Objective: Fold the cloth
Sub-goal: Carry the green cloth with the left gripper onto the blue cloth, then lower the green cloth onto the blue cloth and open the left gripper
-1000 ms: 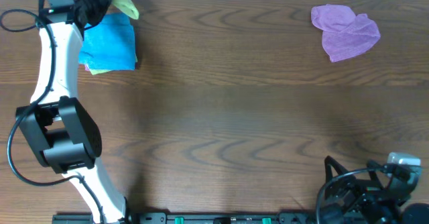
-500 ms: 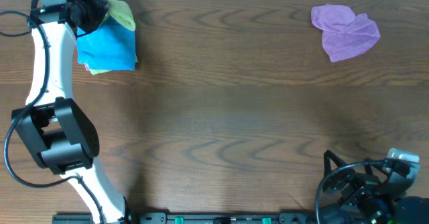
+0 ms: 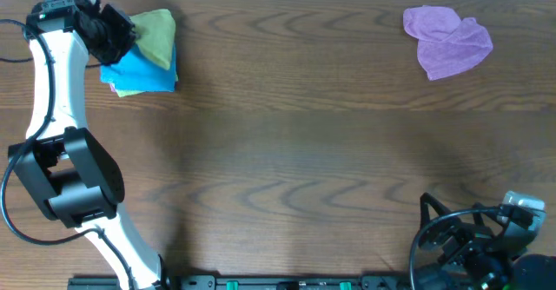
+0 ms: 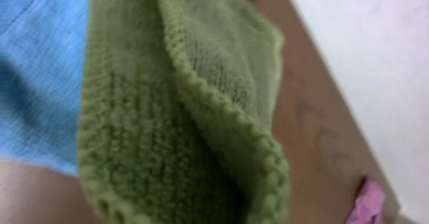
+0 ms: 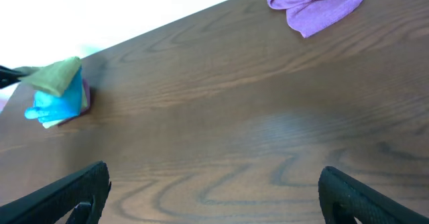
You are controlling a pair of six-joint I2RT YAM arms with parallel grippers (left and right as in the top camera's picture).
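Observation:
The lime-green cloth hangs from my left gripper over a folded bright blue cloth at the table's far left corner. My left gripper is at the green cloth's left edge and is shut on it. In the left wrist view the green cloth fills the frame, doubled over and hanging close to the camera, and it hides the fingers. The right wrist view shows the green cloth far off. My right gripper is open and empty, high over the near right of the table.
A crumpled purple cloth lies at the far right, also in the right wrist view. The blue cloth lies under the green one. The table's far edge meets a white wall. Bare wood lies between the cloths.
My left gripper has moved toward the near side. The green cloth has spread out over the top of the blue cloth. The right arm has barely moved.

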